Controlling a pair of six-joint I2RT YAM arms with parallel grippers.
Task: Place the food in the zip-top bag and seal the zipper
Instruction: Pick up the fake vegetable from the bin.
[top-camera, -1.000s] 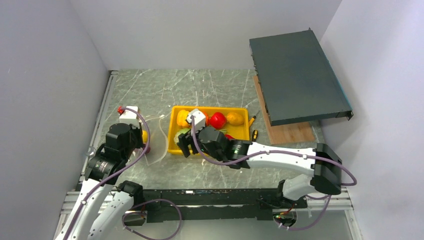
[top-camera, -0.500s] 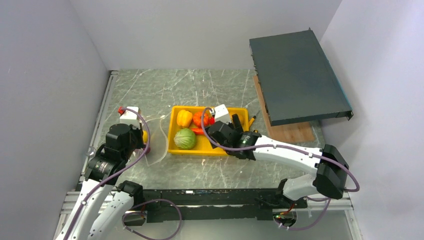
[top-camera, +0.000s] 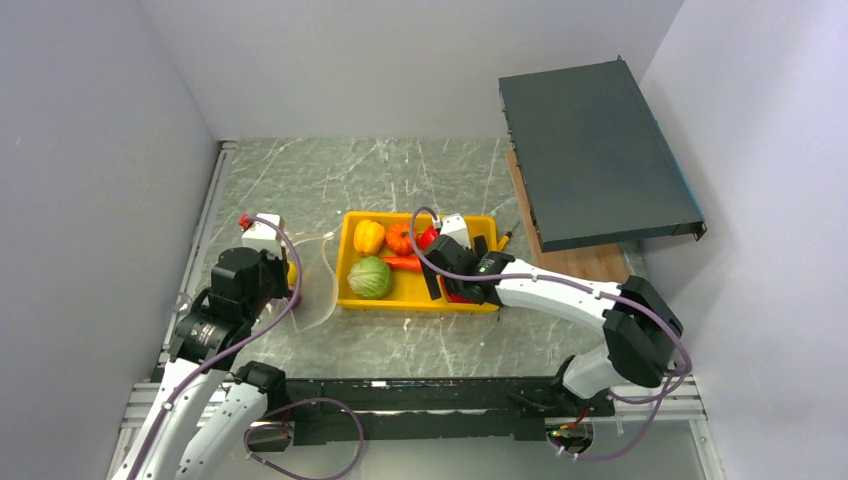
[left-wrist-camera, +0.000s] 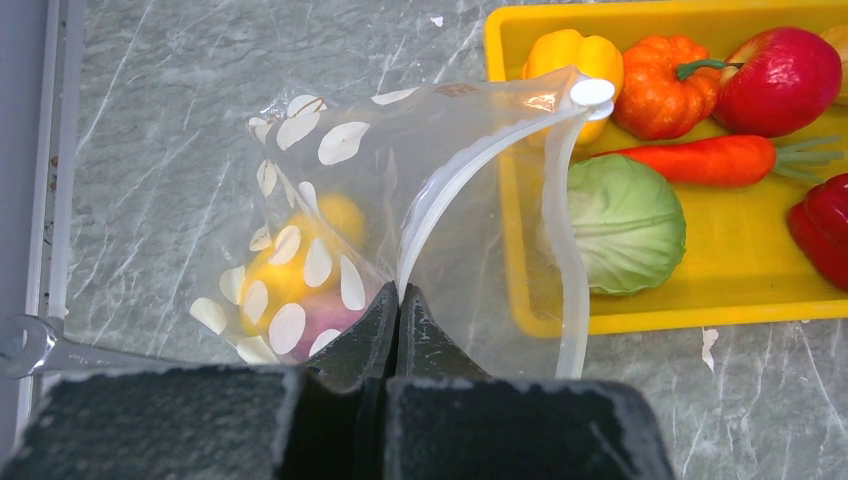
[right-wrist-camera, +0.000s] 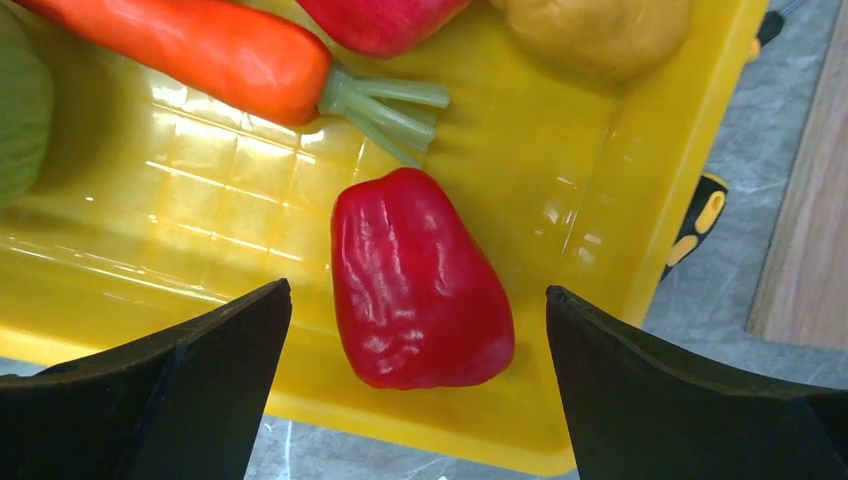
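Right wrist view: the right gripper stands wide apart above the yellow tray, its fingers flanking the red pepper without touching it. Beside the tray, the left gripper is pinched tight on the zipper of the zip-top bag, which holds yellow pieces.

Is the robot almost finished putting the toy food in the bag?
Not nearly. Done: a few yellow and purplish pieces are in the bag. In hand: the left claw pinches the bag's open zipper; the open right claw hangs over the red pepper. Left: cabbage, carrot, pumpkin, yellow pepper, apple in the tray, then zipping.
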